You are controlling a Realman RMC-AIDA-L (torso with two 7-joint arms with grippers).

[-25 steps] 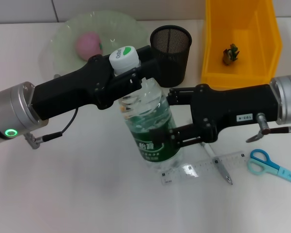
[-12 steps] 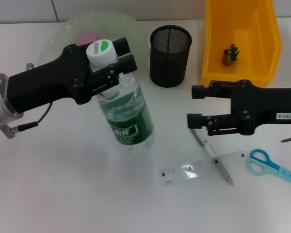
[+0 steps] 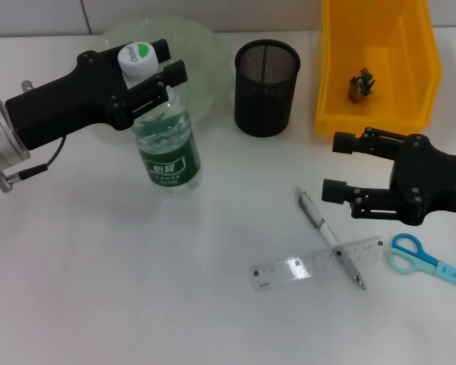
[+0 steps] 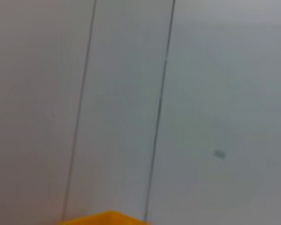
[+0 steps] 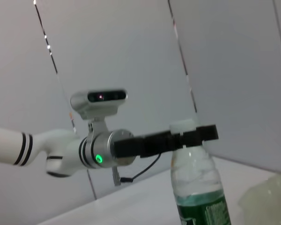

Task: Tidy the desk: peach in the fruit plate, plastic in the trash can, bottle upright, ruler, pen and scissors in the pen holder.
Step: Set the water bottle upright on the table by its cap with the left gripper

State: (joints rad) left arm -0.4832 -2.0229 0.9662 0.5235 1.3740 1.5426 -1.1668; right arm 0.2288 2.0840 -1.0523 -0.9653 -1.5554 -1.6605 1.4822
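The clear bottle (image 3: 166, 148) with a green label and white cap is held nearly upright over the table in front of the pale green fruit plate (image 3: 201, 42). My left gripper (image 3: 153, 67) is shut on its neck; the right wrist view shows the same bottle (image 5: 199, 192). The peach is hidden. A crumpled piece of plastic (image 3: 362, 84) lies in the yellow trash can (image 3: 410, 84). My right gripper (image 3: 339, 166) hangs open and holds nothing, just above the pen (image 3: 327, 234). The pen crosses the clear ruler (image 3: 304, 265). Blue scissors (image 3: 425, 258) lie at the right edge.
The black mesh pen holder (image 3: 267, 76) stands between the plate and the trash can. White table stretches along the near left. The left wrist view shows a wall and a corner of the yellow trash can (image 4: 107, 218).
My left gripper carried the bottle left and back and stood it more upright. My right gripper let go of the bottle and pulled back to the right, open.
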